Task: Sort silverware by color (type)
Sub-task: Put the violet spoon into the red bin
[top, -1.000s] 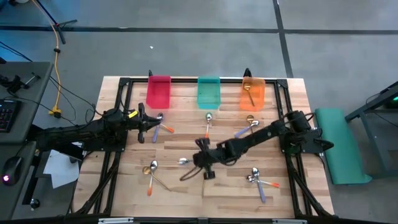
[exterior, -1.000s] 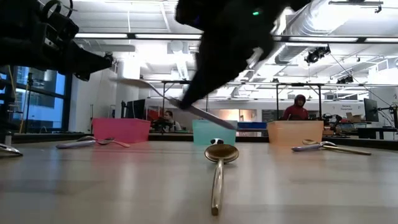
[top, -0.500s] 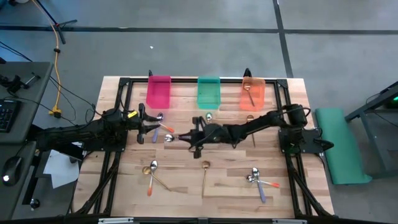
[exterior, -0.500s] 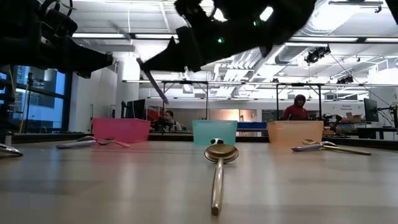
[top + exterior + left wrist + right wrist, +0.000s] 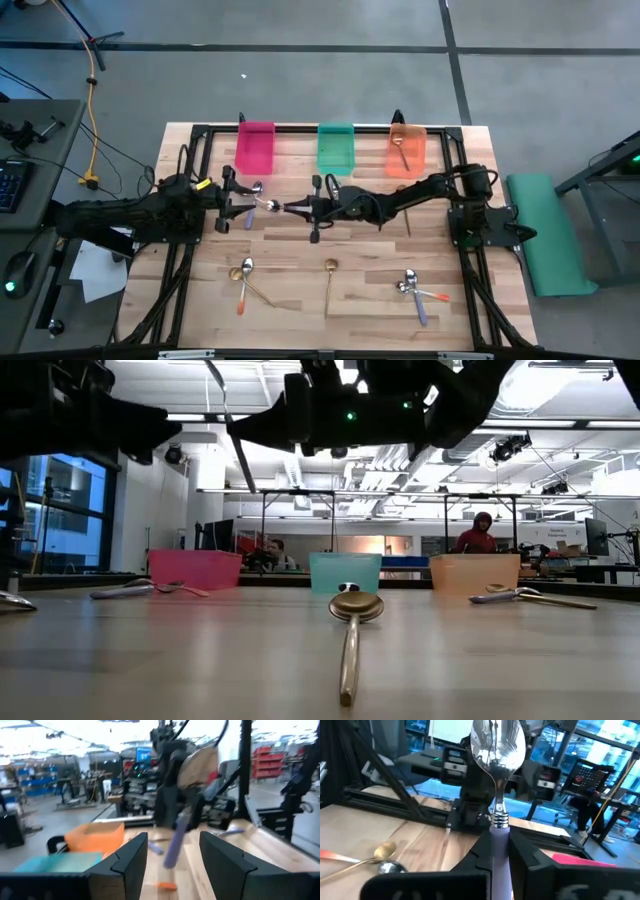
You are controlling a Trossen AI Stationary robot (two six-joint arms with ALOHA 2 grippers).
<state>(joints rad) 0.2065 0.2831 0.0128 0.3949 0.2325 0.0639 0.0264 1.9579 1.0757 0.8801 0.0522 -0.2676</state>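
On the left, the left gripper [image 5: 224, 198] hangs above the wooden table [image 5: 480, 160] with its dark fingers [image 5: 131, 856] spread wide and holding nothing. The silver-bowled spoon with a purple plastic handle [image 5: 276, 207] lies straight ahead of that gap, well off the table, its long axis nearly upright, across the line between the two arms, bowl end up. The right gripper [image 5: 312, 208], near the table's middle, is clamped on the purple handle. By my reading a handover is set up. The right wrist view shows the grip on the handle plainly; the high view alone shows the two claws are still apart.
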